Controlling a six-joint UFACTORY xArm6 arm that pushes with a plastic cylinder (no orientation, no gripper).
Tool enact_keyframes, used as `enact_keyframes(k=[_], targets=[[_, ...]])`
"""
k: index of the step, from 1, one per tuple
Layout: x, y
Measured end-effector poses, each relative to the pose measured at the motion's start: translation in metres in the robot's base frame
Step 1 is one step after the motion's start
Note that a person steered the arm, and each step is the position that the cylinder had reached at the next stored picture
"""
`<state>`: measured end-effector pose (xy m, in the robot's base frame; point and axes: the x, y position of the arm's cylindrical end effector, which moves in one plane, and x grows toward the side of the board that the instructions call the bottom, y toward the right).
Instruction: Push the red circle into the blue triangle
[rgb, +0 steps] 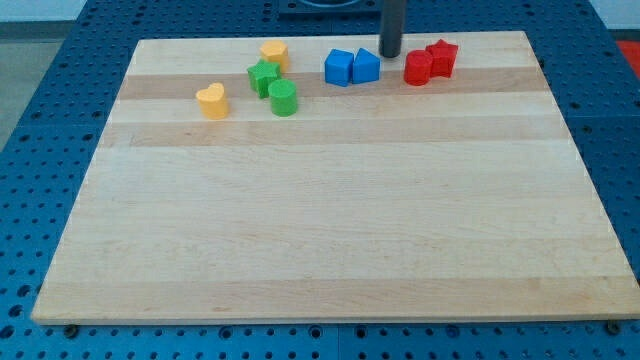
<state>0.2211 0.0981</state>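
Observation:
The red circle (418, 68) sits near the view's top right of the wooden board, touching a red star (441, 57) on its right. The blue triangle (366, 66) is to its left with a small gap between them, and it touches a blue cube-like block (340, 67). My tip (390, 53) comes down from the top edge and ends just above the gap between the blue triangle and the red circle, slightly nearer the triangle.
A green star (263, 76) and a green circle (283, 98) sit left of the blue blocks. A yellow block (274, 53) lies near the top edge and a yellow heart (212, 101) further left. The board's top edge (330, 40) is close behind the blocks.

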Motion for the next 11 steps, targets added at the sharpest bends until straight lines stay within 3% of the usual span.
enact_keyframes(k=[2,3,7,11], targets=[[-0.014,0.111],[0.001,0.143],[0.058,0.084],[0.066,0.028]])
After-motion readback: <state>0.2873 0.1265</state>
